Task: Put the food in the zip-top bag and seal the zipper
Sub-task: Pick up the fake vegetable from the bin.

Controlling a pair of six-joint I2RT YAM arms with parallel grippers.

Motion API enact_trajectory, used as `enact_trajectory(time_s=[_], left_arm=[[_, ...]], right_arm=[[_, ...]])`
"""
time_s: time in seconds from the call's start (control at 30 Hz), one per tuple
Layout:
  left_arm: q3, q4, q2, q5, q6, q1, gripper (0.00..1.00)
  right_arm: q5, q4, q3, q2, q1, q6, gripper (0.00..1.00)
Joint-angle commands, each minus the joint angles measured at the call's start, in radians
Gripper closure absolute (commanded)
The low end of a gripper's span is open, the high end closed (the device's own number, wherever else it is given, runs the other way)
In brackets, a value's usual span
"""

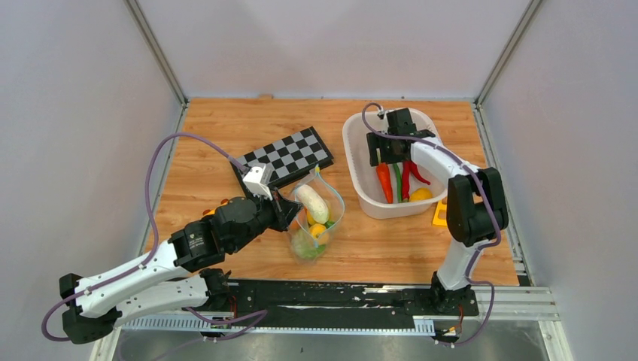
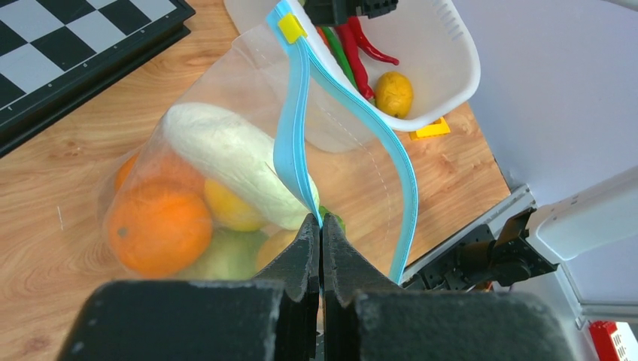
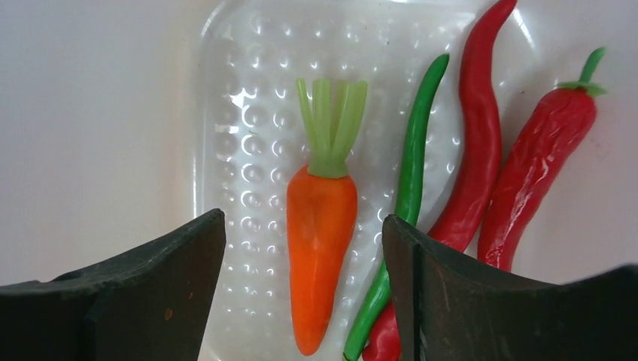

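Observation:
The clear zip-top bag (image 1: 316,218) stands open at the table's middle, holding a white radish (image 2: 226,158), an orange (image 2: 158,226), a yellow fruit (image 2: 229,207) and a green cabbage. My left gripper (image 2: 321,222) is shut on its teal-blue zipper (image 2: 290,128) at the left side of the mouth. My right gripper (image 3: 305,233) is open above the white basket (image 1: 361,154), straddling an orange carrot (image 3: 320,226). Beside the carrot lie a green pepper (image 3: 410,180) and two red peppers (image 3: 478,143). A yellow lemon (image 2: 393,94) lies in the basket too.
A chessboard (image 1: 290,154) lies behind the bag at the left. A yellow toy (image 1: 439,214) sits on the table by the basket's near right corner. Grey walls close in the table on three sides.

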State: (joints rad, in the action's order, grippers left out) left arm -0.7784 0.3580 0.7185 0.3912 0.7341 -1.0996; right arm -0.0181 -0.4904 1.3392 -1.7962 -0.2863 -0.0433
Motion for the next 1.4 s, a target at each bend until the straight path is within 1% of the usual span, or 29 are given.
enact_trajectory(time_s=[0.0, 0.1, 0.17, 0.2, 0.27, 0.33, 0.43, 0.57, 0.7, 0.8, 0.93, 1.03, 1.2, 1.3, 1.37], left_arm=[[-0.001, -0.017, -0.014, 0.027, 0.002, -0.004, 1.0], [-0.002, -0.016, -0.011, 0.028, -0.002, -0.004, 1.0], [-0.004, -0.014, -0.008, 0.031, -0.005, -0.004, 1.0], [-0.005, -0.013, -0.008, 0.032, -0.007, -0.003, 1.0], [-0.007, -0.007, -0.007, 0.033, -0.009, -0.004, 1.0], [-0.007, -0.003, -0.011, 0.039, -0.009, -0.004, 1.0], [-0.005, -0.004, -0.016, 0.048, -0.009, -0.003, 1.0], [-0.011, -0.006, -0.013, 0.056, -0.019, -0.003, 1.0], [-0.014, -0.007, -0.004, 0.056, -0.023, -0.004, 1.0], [-0.015, -0.006, 0.002, 0.054, -0.022, -0.004, 1.0], [-0.016, -0.01, 0.01, 0.046, -0.021, -0.003, 1.0], [-0.015, -0.017, 0.012, 0.044, -0.02, -0.003, 1.0], [-0.018, -0.021, 0.019, 0.034, -0.021, -0.003, 1.0], [-0.019, -0.023, 0.019, 0.028, -0.02, -0.004, 1.0], [-0.018, -0.021, 0.015, 0.029, -0.02, -0.003, 1.0]], right_arm=[[0.033, -0.02, 0.04, -0.024, 0.012, 0.0, 0.25], [0.097, 0.02, 0.04, -0.002, 0.023, -0.009, 0.29], [0.116, 0.029, 0.052, 0.005, 0.048, -0.02, 0.34], [0.123, 0.038, 0.052, 0.007, 0.066, -0.036, 0.35], [0.095, 0.075, 0.042, 0.009, 0.109, -0.058, 0.36], [0.045, 0.07, 0.066, -0.013, 0.156, -0.063, 0.37], [0.081, 0.03, 0.114, -0.066, 0.18, -0.067, 0.39], [0.171, 0.04, 0.135, -0.114, 0.186, -0.078, 0.4], [0.23, 0.071, 0.146, -0.156, 0.187, -0.107, 0.45], [0.269, 0.11, 0.126, -0.172, 0.188, -0.131, 0.49], [0.324, 0.145, 0.095, -0.177, 0.187, -0.163, 0.51], [0.325, 0.166, 0.073, -0.192, 0.187, -0.179, 0.52], [0.307, 0.105, 0.103, -0.23, 0.182, -0.182, 0.54], [0.314, 0.051, 0.114, -0.223, 0.173, -0.182, 0.54], [0.304, 0.078, 0.082, -0.202, 0.166, -0.169, 0.53]])
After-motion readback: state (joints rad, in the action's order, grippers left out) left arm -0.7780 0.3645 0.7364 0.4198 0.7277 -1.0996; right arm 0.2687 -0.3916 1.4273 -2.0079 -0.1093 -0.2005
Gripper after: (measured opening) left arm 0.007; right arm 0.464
